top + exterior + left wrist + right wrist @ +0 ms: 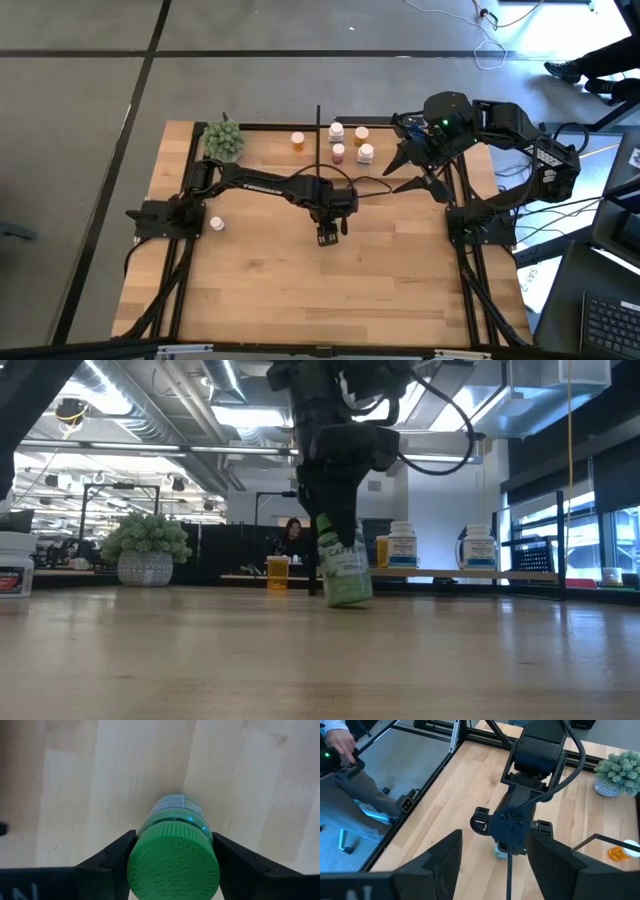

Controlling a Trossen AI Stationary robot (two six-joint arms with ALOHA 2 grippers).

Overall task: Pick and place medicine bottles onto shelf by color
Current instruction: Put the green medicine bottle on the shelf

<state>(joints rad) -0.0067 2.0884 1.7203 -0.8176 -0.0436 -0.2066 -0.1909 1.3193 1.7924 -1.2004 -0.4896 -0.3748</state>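
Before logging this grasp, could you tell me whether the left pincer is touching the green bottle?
Touching: in the left wrist view, both fingers of the left pincer press against the green bottle at its cap.

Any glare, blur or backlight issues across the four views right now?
High view: blown-out patch at top right, table evenly lit. Low view: backlit by windows and ceiling lights, left gripper reads as a silhouette over the green bottle. Left wrist view: cap sharp, table soft. Right wrist view: right gripper's fingers blurred.

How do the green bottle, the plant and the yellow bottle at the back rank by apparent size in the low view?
1. Green bottle, held in the left hand; being nearest the camera inflates it.
2. Plant, similar in area, so its order against the bottle is unsure.
3. Yellow bottle, clearly smallest.
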